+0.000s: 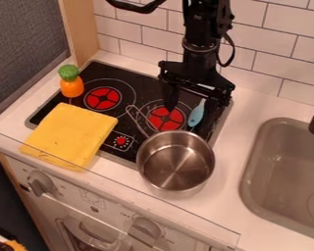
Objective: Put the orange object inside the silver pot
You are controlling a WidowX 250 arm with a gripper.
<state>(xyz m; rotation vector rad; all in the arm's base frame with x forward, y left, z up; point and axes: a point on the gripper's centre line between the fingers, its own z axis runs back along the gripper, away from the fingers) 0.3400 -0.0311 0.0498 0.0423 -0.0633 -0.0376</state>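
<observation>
the oven front [88, 208] is closest, then the silver pot [176, 162] with a yellow cloth [71, 135] to its left; beyond the cloth stands the orange object [71, 87], and over the stove's [117, 73] far right side hangs the gripper [191, 113], spread wide

An orange toy vegetable with a green top [71, 82] is noted at the left edge of the black stovetop [112, 70], behind a folded yellow cloth [70, 135]. The silver pot [176, 164] is seated at the stovetop's front right, its handle angled back-left. The end effector [190, 112] is suspended above the right burner [166, 119], fingers parted, near a light-blue utensil [197, 113]. A sink [250, 169] is set into the bench [237, 139] at right.
</observation>
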